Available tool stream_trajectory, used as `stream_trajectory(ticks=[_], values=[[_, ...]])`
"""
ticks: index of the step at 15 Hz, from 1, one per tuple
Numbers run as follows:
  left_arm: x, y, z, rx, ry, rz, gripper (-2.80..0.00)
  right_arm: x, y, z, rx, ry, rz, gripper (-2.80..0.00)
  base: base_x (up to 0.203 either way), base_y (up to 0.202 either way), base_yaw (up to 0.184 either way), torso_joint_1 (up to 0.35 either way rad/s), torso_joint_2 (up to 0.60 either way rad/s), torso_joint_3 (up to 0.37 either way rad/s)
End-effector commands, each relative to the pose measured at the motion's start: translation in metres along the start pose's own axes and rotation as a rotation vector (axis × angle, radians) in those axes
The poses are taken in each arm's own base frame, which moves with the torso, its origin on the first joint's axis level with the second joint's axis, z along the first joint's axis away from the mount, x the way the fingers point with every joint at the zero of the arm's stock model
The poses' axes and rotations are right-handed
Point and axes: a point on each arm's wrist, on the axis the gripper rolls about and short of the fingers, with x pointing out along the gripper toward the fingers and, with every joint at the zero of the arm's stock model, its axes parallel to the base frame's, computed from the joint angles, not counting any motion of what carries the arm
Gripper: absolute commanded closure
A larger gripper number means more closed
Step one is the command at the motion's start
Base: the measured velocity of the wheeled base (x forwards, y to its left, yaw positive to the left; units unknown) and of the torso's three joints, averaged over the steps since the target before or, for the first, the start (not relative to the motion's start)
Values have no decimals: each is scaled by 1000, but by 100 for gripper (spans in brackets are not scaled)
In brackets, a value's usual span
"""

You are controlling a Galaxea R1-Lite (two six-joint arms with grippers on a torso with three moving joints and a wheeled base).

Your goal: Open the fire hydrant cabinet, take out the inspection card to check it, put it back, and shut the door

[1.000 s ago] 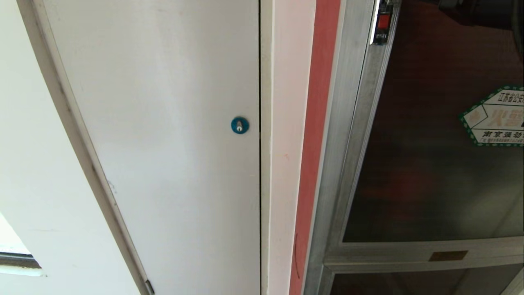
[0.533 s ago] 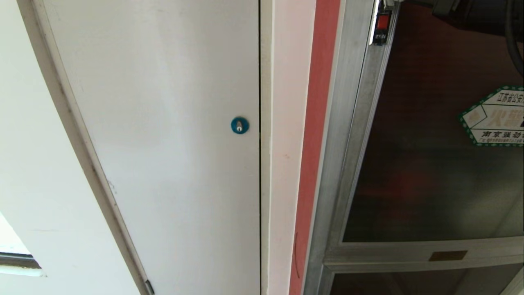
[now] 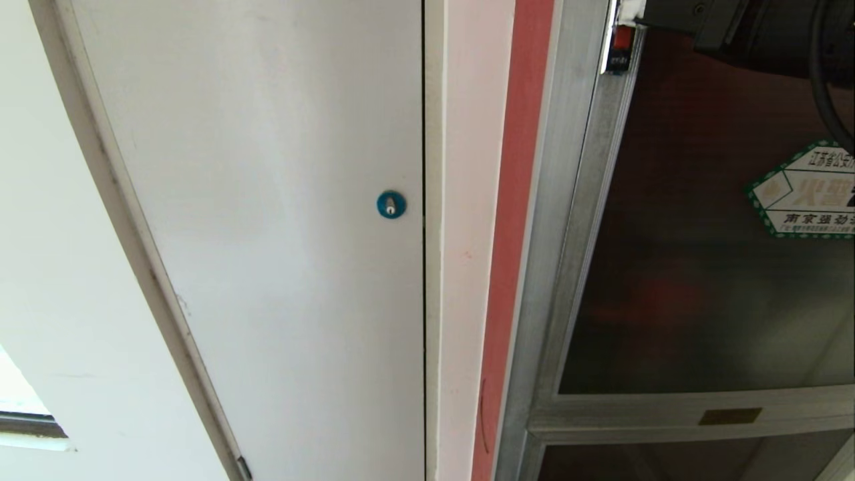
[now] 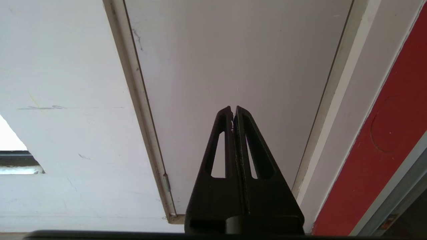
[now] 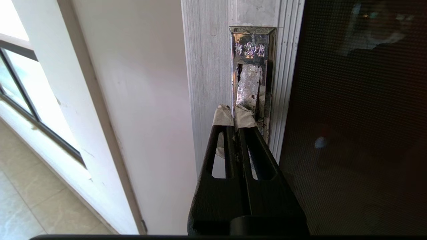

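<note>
The right wrist view shows the right gripper [image 5: 233, 113] right at the door [image 5: 353, 116]. Its 2 black fingers [image 5: 223, 115] are pressed together, with pale tape wrapped on the tips. Nothing is pinched between them. The tips are placed at the lower end of a shiny metal latch plate [image 5: 253, 73] that is set in the door's silver frame. It cannot be told if the tips touch the plate or just sit in front of it. The dark glass of the door is seen just beside the fingers, on the far side from a white wall [image 5: 140, 100] and a window [image 5: 20, 83].

In the head view, the fire hydrant cabinet [image 3: 521, 267] is seen at the right, with its silver frame and a red strip along it. The door [image 3: 695, 280] is seen to be nearly shut against the frame. A white sticker [image 3: 805, 194] with a green border is stuck on the glass. Part of the right arm [image 3: 748, 30] is seen at the top right corner, reaching toward the door's edge near a small red part [image 3: 622, 37].

A plain white panel [image 3: 280, 220] with 1 blue round lock [image 3: 391, 204] is seen to the left of the cabinet.

In the left wrist view, the left gripper [image 4: 233, 111] is held in front of the white panel, well apart from the door. Its 2 fingers are pressed together and nothing is held.
</note>
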Motion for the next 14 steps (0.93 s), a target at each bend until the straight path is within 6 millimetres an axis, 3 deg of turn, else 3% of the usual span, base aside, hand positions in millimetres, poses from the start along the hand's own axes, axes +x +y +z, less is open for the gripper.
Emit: stream_trajectory(ticks=[1,14], values=[[0,0,0,0,1,0,0,3,-1,-2,-4,4,-3,0,0,0,0,0,0,0],[0,0,0,0,1,0,0,11,-8,-4,-7,10,-24,0,0,0,0,0,0,0]])
